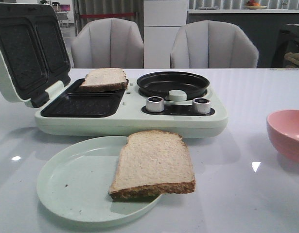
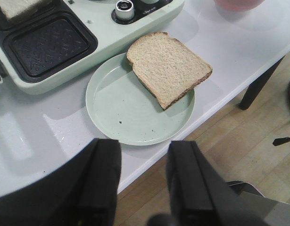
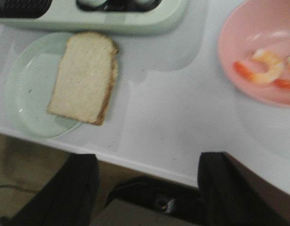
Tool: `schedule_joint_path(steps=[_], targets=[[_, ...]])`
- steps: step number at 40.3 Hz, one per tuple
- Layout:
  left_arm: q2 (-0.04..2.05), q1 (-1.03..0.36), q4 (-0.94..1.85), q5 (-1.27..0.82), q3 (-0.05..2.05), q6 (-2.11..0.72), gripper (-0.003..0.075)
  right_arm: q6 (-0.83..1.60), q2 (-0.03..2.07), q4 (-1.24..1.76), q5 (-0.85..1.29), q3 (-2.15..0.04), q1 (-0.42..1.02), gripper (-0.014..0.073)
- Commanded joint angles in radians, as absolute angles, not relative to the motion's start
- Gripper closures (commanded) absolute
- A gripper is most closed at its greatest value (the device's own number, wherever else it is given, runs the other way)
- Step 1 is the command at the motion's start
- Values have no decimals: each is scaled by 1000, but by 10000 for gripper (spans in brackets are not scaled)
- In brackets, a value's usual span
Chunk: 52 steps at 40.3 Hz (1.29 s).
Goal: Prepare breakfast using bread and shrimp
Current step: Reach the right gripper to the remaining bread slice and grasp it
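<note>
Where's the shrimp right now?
The small orange-red and white shrimp lies inside the pink round bowl on the table's right side, right of the pale green breakfast maker; only the right wrist view shows it.

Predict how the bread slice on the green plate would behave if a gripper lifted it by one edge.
The bread slice looks thin and soft, so it would probably sag. It overhangs the green plate rim, so it may tip or slide if pushed. Probably light and easily dented.

Pale beige bread (image 1: 154, 162) with brown crust on a mint-green plate (image 1: 76, 187) — pink bowl (image 3: 258, 52) holding orange-red-and-white shrimp (image 3: 260, 70), tabletop (image 1: 246, 194) glossy white.
</note>
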<state>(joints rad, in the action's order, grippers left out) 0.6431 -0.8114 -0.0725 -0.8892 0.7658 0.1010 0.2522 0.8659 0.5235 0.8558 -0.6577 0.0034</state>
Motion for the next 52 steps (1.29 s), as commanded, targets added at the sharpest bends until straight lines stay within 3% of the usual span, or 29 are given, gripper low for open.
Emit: schedule_joint_path(steps=[1, 8, 16, 33, 52], targets=[[641, -820, -69, -806, 789, 102, 412, 373, 951, 726, 866, -685, 3, 46], [641, -820, -69, -803, 789, 102, 412, 553, 1109, 967, 876, -685, 30, 46], [641, -820, -69, -802, 789, 102, 412, 718, 1290, 1179, 806, -685, 157, 46], [641, -820, -69, -802, 789, 102, 412, 736, 1580, 1287, 594, -703, 293, 46], [641, -820, -69, -802, 789, 102, 412, 761, 1737, 1290, 663, -828, 293, 76]])
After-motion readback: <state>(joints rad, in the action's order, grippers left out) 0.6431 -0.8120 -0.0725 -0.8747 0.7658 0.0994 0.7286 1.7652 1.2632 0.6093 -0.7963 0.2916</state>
